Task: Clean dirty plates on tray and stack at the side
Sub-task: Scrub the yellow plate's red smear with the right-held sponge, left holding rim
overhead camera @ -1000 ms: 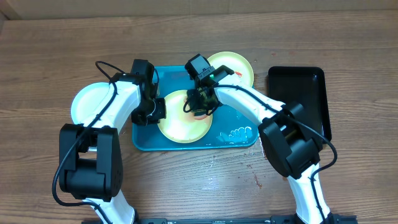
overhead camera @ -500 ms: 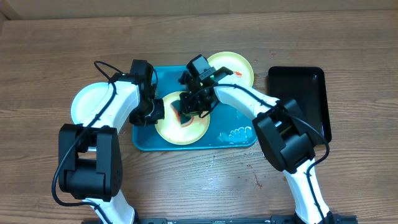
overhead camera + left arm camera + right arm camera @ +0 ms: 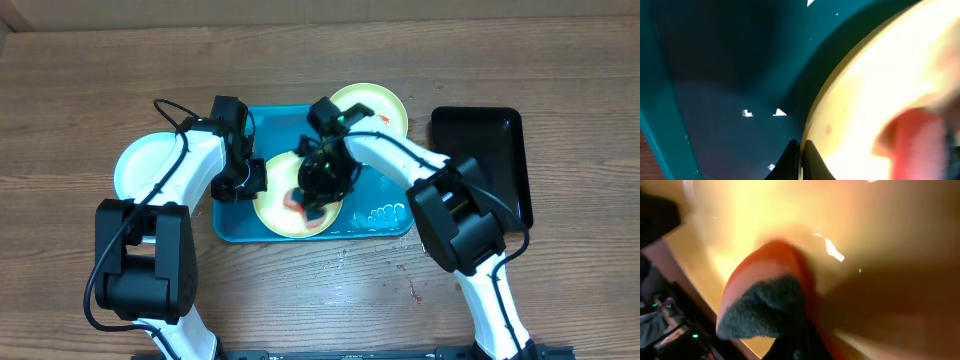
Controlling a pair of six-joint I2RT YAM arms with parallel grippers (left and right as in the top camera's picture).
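Though overhead partly hides it, right wrist shows sponge point(image 3: 760, 311), apparently touching plate point(image 3: 880, 240)

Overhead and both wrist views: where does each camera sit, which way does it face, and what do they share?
Overhead: above the table, looking straight down on the tray; left arm and right arm show.
Left wrist: low over the tray, facing the yellow plate's rim, which the left gripper pinches.
Right wrist: close over that plate, looking down at the sponge in the right gripper.
All three show this plate and the sponge.
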